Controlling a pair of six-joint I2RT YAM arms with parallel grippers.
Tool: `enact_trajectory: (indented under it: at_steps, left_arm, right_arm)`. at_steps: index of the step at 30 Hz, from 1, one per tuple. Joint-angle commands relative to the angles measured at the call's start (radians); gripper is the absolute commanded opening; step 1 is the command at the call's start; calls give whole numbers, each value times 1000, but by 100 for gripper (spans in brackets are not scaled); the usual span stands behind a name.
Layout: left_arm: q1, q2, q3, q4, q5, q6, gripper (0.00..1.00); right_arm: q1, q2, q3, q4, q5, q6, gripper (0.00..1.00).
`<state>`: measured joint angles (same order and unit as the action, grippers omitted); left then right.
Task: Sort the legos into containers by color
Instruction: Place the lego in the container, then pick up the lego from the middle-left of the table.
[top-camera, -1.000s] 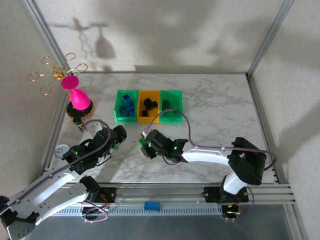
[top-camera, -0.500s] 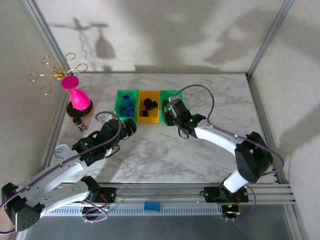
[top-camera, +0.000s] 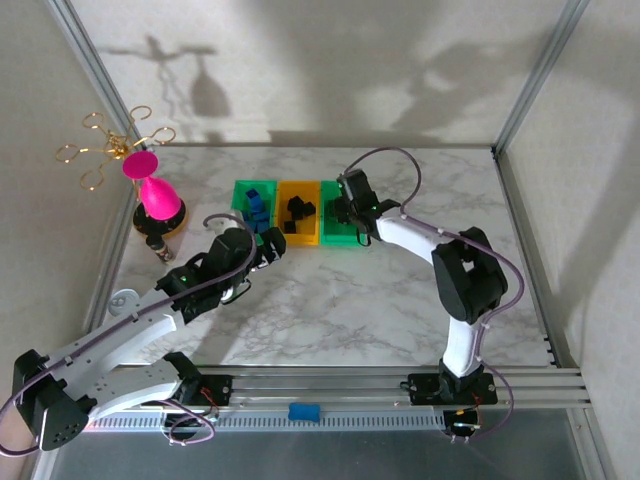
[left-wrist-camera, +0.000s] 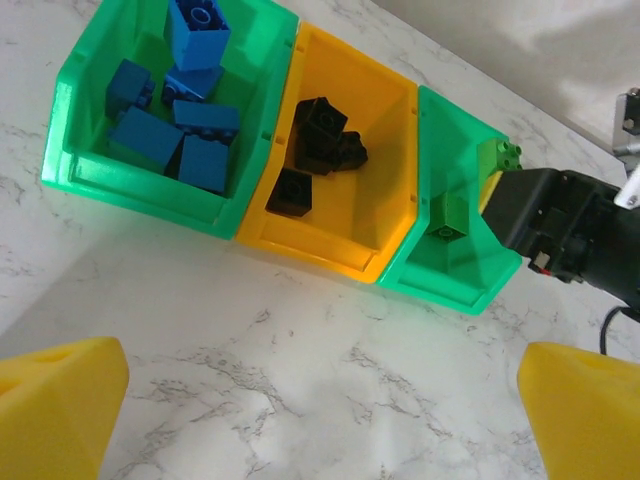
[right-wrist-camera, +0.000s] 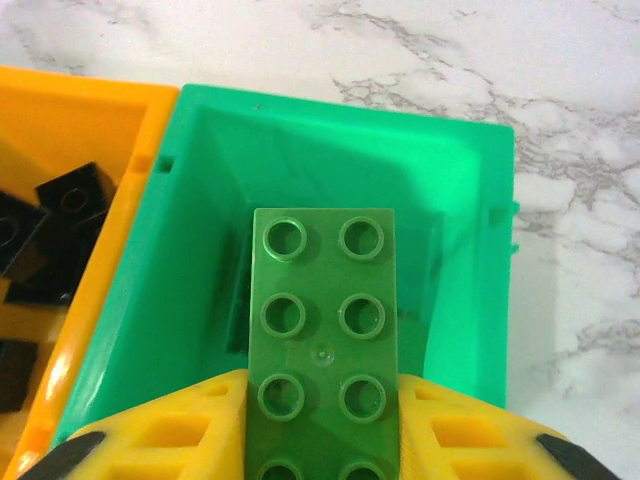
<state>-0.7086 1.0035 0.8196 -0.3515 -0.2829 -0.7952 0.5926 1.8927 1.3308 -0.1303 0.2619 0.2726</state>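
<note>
The right gripper (right-wrist-camera: 320, 425), a second ago at mid-table, is now hanging over the right green bin (right-wrist-camera: 470, 250), clamping a green plate (right-wrist-camera: 323, 300). Black bricks (left-wrist-camera: 322, 130) are lying in the orange bin (left-wrist-camera: 375, 200) at its 9 o'clock, blue bricks (left-wrist-camera: 205, 162) in the left bin (left-wrist-camera: 65, 120). The left gripper (left-wrist-camera: 320, 400) is hovering at the bins' 6 o'clock, jaws apart.

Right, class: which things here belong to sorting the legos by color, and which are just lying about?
Part of the job: blue legos, black legos, green plate held by the right gripper, green brick, left green bin, orange bin, right green bin.

Just lying about: pink goblet, gold wire ornament, blue piece on the front rail.
</note>
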Motion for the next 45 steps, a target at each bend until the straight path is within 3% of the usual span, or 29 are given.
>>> enact_trajectory:
  at_steps: [1, 9, 20, 28, 34, 45]
  left_arm:
    - [12, 4, 26, 24, 5, 23, 100]
    - [24, 1, 19, 27, 4, 23, 100]
    - [37, -17, 31, -3, -2, 23, 100]
    - [42, -110, 23, -119, -43, -8, 100]
    - [47, -180, 28, -255, -112, -42, 100]
    - [57, -270, 67, -405, -172, -78, 100]
  right_arm:
    - [-4, 41, 46, 18, 4, -20, 35]
    - [-11, 64, 61, 29, 0, -41, 44]
    - [27, -108, -3, 29, -49, -54, 52]
    - [214, -275, -162, 41, -118, -53, 60]
    - [365, -318, -315, 235, -249, -71, 66]
    - [526, -44, -297, 585, -385, -219, 72]
